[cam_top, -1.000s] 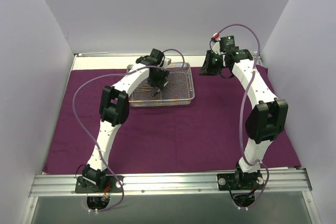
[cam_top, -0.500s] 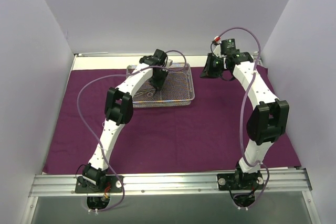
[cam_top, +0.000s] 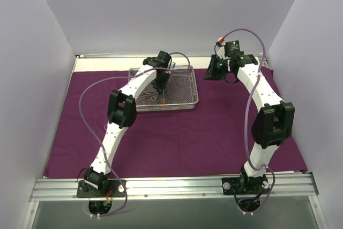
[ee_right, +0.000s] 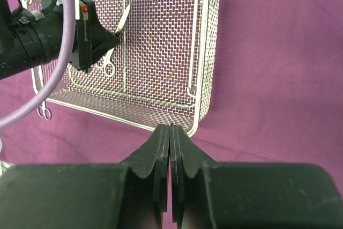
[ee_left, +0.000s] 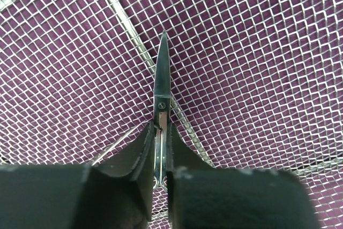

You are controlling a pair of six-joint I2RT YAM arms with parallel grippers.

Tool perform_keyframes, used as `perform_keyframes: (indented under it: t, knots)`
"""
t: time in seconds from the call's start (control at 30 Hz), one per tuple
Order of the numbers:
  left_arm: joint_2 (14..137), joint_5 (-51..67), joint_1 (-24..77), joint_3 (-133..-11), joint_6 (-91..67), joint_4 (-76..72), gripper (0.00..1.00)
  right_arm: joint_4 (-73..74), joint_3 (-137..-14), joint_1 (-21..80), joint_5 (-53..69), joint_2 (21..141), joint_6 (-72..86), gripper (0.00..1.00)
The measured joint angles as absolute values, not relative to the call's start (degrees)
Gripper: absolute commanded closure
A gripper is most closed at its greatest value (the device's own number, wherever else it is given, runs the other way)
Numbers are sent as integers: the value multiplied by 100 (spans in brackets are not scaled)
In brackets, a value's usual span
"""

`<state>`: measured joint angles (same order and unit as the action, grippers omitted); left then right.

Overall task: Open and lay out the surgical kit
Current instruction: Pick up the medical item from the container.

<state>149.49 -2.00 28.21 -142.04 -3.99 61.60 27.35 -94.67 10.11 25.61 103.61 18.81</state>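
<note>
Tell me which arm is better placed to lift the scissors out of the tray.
Left. The left gripper is in the tray, clamped on the scissors. The right gripper is shut, empty and outside the tray, over the cloth.

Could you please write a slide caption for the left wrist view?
Left end effector closed on slim scissors inside the wire-mesh tray.

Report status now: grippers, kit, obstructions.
Left gripper shut on slim metal scissors inside rectangular silver wire-mesh tray. Right gripper shut, empty, above dark purple cloth. Nothing seen blocking.
</note>
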Motion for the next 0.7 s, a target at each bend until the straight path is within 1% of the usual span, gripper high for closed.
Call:
perform_keyframes:
  t: [0.13,0.4,0.7]
  knots:
    - [14967,-381,2867,-14276,-423,6219,98,2722,-9450,1011,2587,10361,1925,100]
    - [14938,-727,2842,-14352,-445,6508,98,2720,-9489,1024,2598,10370,1944,100]
    - [14394,-233,2797,-14285,-578,6506,98,2652,-9570,1291,2598,10499,1951,100]
